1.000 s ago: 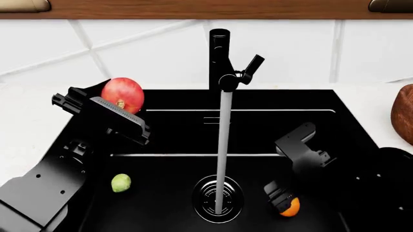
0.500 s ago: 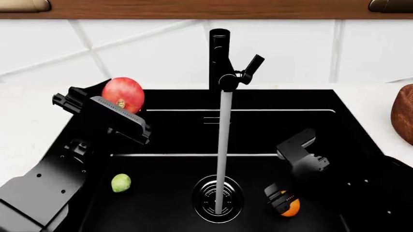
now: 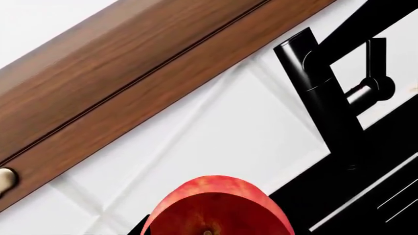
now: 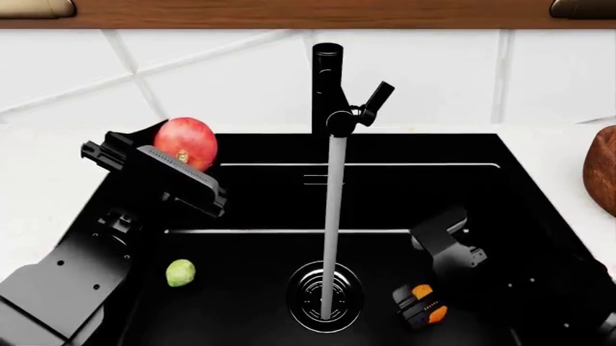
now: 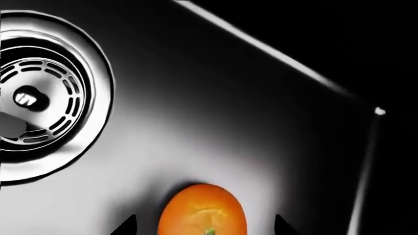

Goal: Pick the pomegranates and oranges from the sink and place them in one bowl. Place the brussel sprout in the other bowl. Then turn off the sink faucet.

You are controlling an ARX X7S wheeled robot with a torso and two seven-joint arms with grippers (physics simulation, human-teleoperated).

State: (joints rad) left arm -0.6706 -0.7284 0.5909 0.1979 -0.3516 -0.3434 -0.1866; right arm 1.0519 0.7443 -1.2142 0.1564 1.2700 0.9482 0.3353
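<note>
A red pomegranate [image 4: 187,140] is held above the sink's left rim, with my left gripper [image 4: 173,155] shut on it; it fills the near edge of the left wrist view [image 3: 219,208]. My right gripper [image 4: 420,303] is low in the black sink [image 4: 481,187], right of the drain. It is open, with its fingertips [image 5: 125,226] on either side of the orange [image 5: 202,211] and a gap at each side. The brussel sprout [image 4: 180,272] lies on the sink floor at the left. Water runs from the black faucet [image 4: 327,79], whose lever handle [image 4: 376,96] sticks out to the right.
The water stream [image 4: 332,216] falls onto the round ribbed drain [image 4: 325,286]. A reddish-brown wooden bowl [image 4: 604,169] shows partly at the right edge on the white counter [image 4: 39,180]. A tiled wall and a wooden cabinet stand behind the faucet.
My right gripper has dropped lower in the sink and now straddles the orange, hiding most of it in the head view. The left gripper and pomegranate have barely shifted.
</note>
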